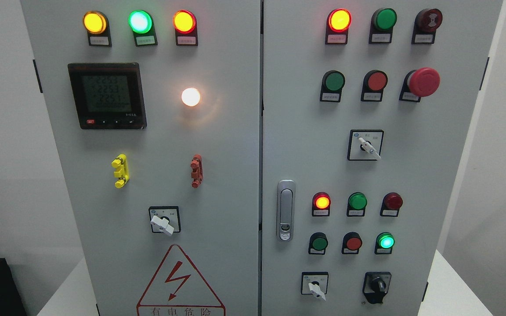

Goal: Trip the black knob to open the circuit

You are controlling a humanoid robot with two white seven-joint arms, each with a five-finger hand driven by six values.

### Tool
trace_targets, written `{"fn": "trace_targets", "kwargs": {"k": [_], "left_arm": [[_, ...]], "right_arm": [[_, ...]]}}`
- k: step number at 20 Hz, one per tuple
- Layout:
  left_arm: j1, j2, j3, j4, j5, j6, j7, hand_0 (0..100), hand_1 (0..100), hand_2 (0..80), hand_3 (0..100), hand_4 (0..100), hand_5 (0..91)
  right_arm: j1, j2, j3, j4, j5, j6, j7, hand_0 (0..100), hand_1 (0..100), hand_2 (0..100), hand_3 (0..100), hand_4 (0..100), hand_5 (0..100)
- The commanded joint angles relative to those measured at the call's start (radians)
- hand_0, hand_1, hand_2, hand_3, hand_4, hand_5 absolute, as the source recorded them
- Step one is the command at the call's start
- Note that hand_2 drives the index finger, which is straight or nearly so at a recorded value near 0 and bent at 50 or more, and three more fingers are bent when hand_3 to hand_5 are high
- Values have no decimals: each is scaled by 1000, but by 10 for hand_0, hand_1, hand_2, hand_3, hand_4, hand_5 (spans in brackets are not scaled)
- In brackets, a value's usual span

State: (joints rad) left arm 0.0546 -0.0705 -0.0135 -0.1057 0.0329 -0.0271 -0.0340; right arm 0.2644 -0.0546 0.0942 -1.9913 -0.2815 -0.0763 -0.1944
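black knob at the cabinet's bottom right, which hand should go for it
Probably the right: the black knob sits low on the right door, on the right arm's side. Neither hand is in view yet.

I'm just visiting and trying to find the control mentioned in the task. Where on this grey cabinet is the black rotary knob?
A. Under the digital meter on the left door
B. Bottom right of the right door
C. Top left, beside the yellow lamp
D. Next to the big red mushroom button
B: the black rotary knob sits low on the grey right door, right of a white selector switch; no robot hand shows.
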Motion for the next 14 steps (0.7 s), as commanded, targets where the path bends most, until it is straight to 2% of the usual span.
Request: {"fn": "trace_targets", "kwargs": {"k": [1, 3, 6, 14], "left_arm": [[-2, 0, 1, 0, 2, -2, 0, 120, 389, 0, 0, 0, 0], [-2, -2, 1, 0, 2, -2, 0, 120, 389, 0, 0, 0, 0], [-2, -2, 1, 0, 2, -2, 0, 120, 389, 0, 0, 0, 0], [-4, -2, 1, 0, 2, -2, 0, 120, 389, 0, 0, 0, 0]], "right_arm": [[-1, 2, -1, -31, -1, -16, 10, 0, 17, 0, 139, 74, 44], [1, 2, -1, -31, -1, -16, 10, 0, 15, 0, 111, 38, 0], [4, 2, -1, -31, -1, -16, 26, 0, 15, 0, 80, 0, 0], [6, 2, -1, -31, -1, -14, 27, 0, 14, 0, 24, 0, 0]]}}
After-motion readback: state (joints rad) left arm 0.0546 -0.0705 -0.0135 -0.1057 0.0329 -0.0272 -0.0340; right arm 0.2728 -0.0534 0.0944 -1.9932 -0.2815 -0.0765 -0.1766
